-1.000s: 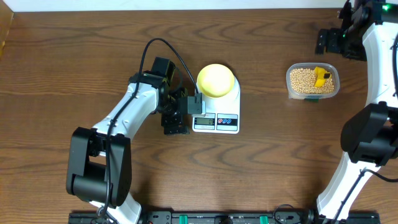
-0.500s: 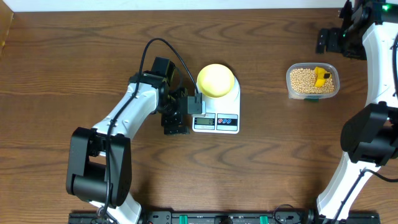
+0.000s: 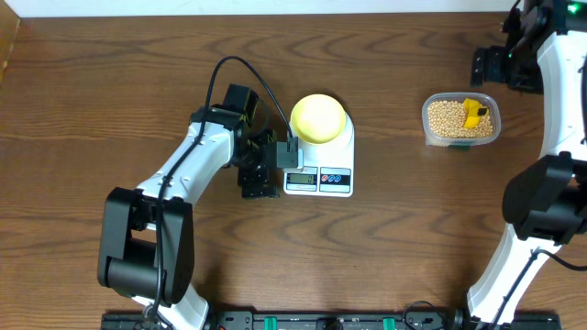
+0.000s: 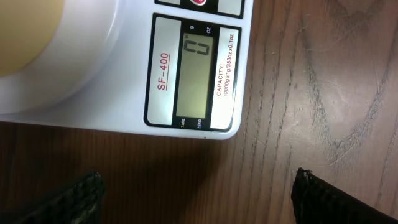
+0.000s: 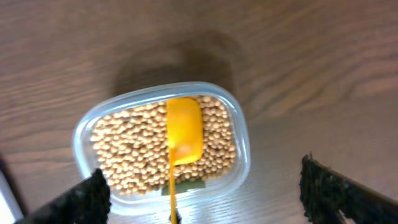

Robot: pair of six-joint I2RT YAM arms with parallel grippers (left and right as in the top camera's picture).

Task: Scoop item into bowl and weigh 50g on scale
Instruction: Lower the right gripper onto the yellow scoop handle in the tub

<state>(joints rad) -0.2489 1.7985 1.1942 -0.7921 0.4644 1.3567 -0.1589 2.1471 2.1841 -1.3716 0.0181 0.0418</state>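
Note:
The pale yellow-green bowl [image 3: 318, 117] stands on the white scale [image 3: 341, 158]. My left gripper [image 3: 275, 172] is open at the scale's left side, holding nothing. In the left wrist view the scale [image 4: 106, 81] shows its display [image 4: 196, 71] reading zero, and my left gripper [image 4: 198, 182] hangs over bare wood. The beans [image 3: 447, 117] fill a clear tub [image 3: 427, 130] on the right, with a yellow scoop [image 3: 473, 112] lying in them. My right gripper [image 3: 495, 62] is open, high behind the tub. From the right wrist, the beans [image 5: 137, 149] and scoop [image 5: 184, 137] lie below my right gripper [image 5: 202, 179].
The clear tub [image 5: 241, 134] sits on brown wooden table [image 3: 413, 238]. A black cable [image 3: 229, 69] loops over the left arm near the scale. The table's far edge runs along the top of the overhead view.
My right gripper has shifted slightly toward the tub. The left arm, bowl, scale and scoop have not moved.

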